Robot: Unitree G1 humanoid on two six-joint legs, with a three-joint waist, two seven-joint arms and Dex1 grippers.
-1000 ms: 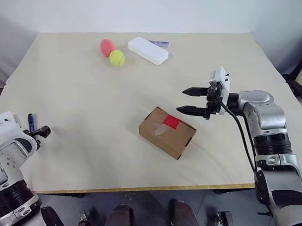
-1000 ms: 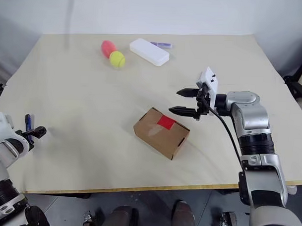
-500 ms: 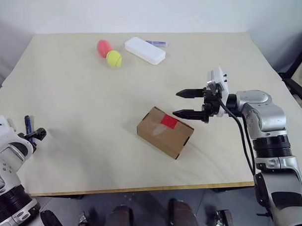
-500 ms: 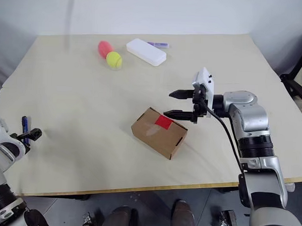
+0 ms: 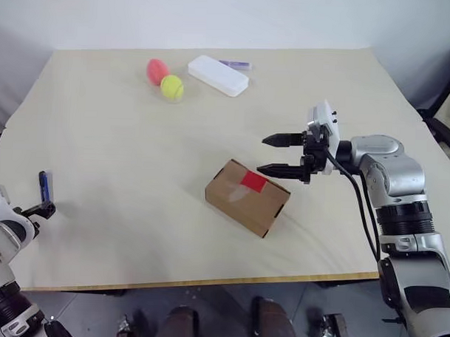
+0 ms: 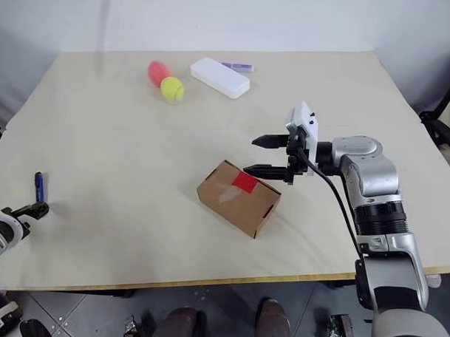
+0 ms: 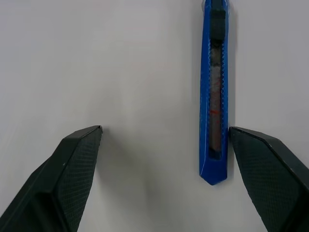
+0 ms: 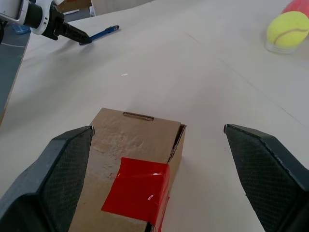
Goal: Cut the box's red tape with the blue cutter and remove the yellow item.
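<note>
left fingers (image 7: 72, 169) are standing open astride the cutter (image 7: 215, 96), framing a pickup; right fingers (image 8: 63, 169), open, are hovering above and just beyond the box (image 8: 130, 159).

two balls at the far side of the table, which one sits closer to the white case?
The yellow-green ball. It lies between the pink-red ball and the white case, nearer the case's end; the pink-red one sits on its far side, away from the case.

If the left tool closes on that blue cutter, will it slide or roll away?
The blue cutter looks flat-sided and stiff, so rolling seems unlikely. It lies off-centre, near one finger, so it may skid sideways on the smooth table first.
</note>
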